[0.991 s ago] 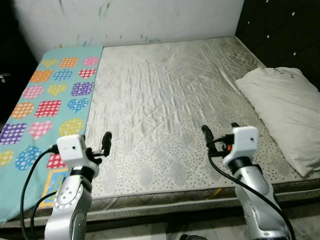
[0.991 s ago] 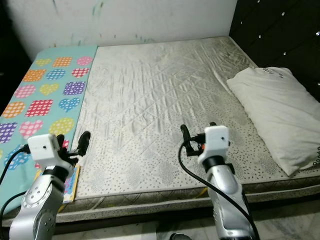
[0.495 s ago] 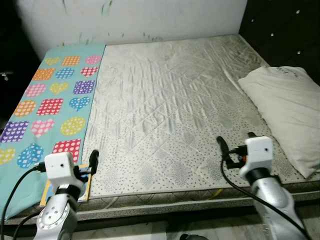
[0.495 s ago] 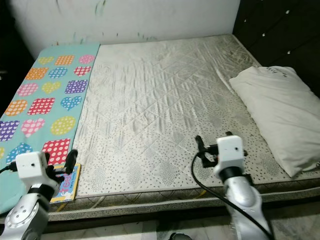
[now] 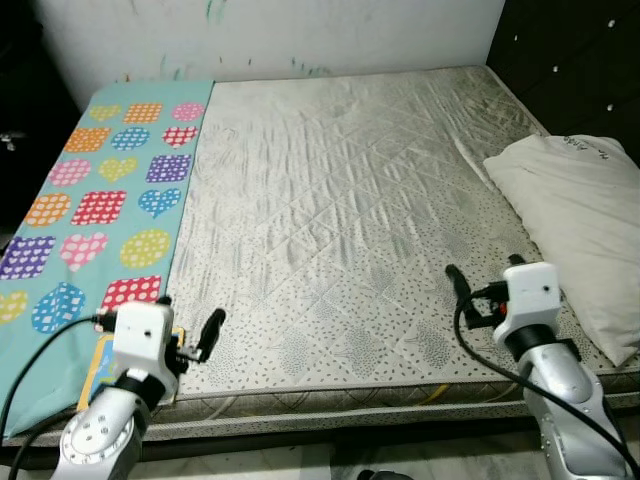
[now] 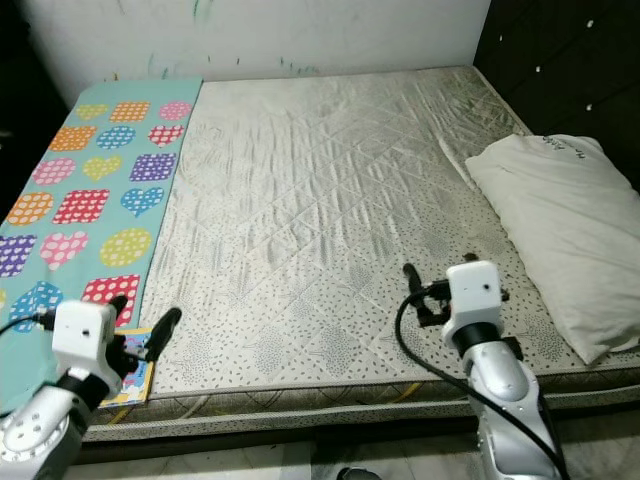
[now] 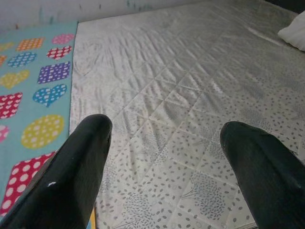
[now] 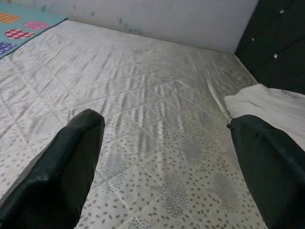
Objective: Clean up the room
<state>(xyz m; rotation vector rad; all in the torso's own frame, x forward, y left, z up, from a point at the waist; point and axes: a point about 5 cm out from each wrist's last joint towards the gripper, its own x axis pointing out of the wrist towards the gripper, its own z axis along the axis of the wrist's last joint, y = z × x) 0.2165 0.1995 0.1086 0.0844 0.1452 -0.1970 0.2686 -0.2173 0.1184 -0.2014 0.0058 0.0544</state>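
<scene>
A bare quilted mattress (image 5: 330, 200) lies ahead of me. A teal blanket with coloured hearts (image 5: 100, 200) covers its left strip, and a white pillow (image 5: 580, 220) rests at the right edge. A small colourful book (image 6: 135, 375) sits at the front left corner, partly hidden behind my left arm. My left gripper (image 5: 195, 335) hovers open over that corner, nothing between its fingers (image 7: 76, 176). Near the front edge, left of the pillow (image 8: 271, 107), my right gripper (image 5: 485, 275) is held open and empty.
A pale marked wall (image 5: 270, 35) runs behind the bed. A dark padded headboard (image 5: 580, 70) stands on the right. The bed's front edge (image 5: 330, 405) is just below both arms, with a strip of floor under it.
The view has shifted a little. My left arm has drawn back toward the bed's front edge, and my right arm has moved right, toward the pillow. Both grippers stay open.
</scene>
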